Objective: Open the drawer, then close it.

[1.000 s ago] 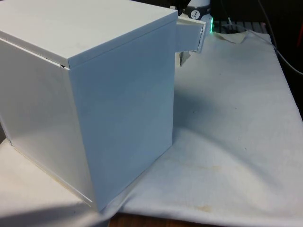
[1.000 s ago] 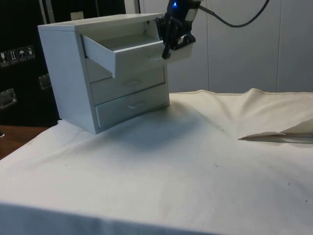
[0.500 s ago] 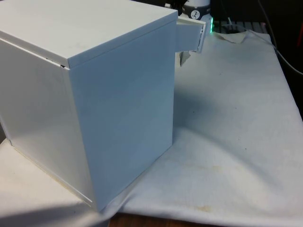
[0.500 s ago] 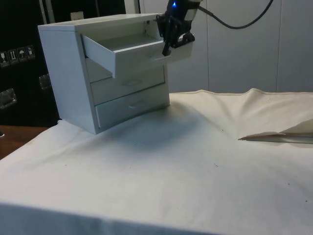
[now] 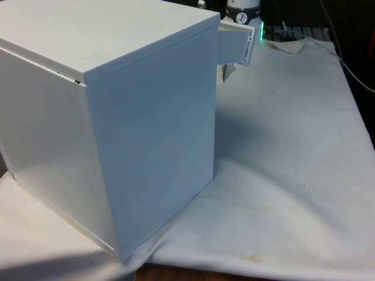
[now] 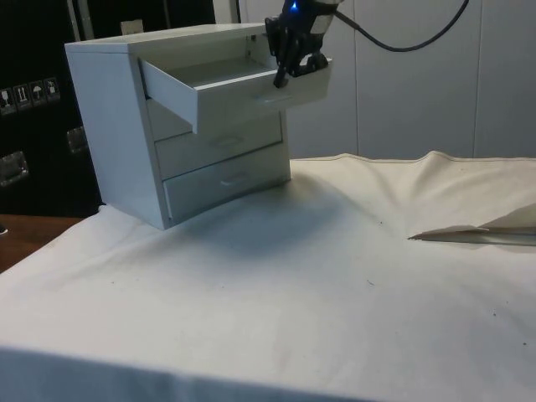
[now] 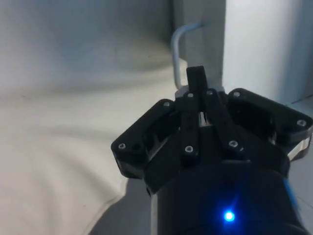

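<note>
**Top drawer pulled out, gripper at its handle**

Four drawers make up the white box-shaped chest of drawers (image 6: 167,126), which stands on the white cloth-covered table (image 6: 335,285). Its uppermost white drawer (image 6: 226,88) is drawn well out of the body, while the three lower ones sit flush. In the front view the chest (image 5: 111,117) turns its plain back and side to the camera, and the end of the open drawer (image 5: 237,44) juts past its far corner toward the front view's right.

The black two-finger gripper (image 6: 289,67) hangs at the drawer's front panel, right at the pale handle on its face. In the wrist view the gripper (image 7: 195,81) has its fingers drawn close together, tips beside the curved silver wire handle (image 7: 178,49); whether they pinch the handle or merely rest against it cannot be told.

A fold of cloth (image 6: 469,234) lies raised on the table, well apart from the chest.
</note>
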Controlling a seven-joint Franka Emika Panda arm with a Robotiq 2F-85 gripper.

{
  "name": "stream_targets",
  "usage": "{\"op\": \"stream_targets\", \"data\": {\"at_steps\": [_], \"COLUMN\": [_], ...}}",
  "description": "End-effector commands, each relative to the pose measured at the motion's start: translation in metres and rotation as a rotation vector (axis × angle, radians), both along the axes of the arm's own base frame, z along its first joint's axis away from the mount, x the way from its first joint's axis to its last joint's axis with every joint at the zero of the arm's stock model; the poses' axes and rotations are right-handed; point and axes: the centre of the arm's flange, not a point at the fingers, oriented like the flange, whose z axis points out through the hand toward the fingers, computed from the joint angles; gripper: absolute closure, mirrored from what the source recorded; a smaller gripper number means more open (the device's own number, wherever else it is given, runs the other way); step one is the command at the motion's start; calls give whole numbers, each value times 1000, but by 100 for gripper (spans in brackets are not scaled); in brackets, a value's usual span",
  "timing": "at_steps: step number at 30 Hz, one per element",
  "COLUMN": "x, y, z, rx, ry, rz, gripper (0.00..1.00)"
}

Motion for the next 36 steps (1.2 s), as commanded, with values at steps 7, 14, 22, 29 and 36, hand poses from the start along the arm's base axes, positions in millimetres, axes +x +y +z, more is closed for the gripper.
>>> {"op": "stream_targets", "data": {"at_steps": [7, 14, 22, 29, 36], "x": [15, 20, 23, 26, 28], "y": [-1, 0, 1, 2, 3], "z": [3, 6, 7, 8, 8], "rx": [-40, -63, -93, -124, -151], "ry": [-31, -39, -54, -76, -98], "rz": [-14, -31, -50, -70, -91], "gripper": [100, 100, 100, 100, 100]}}
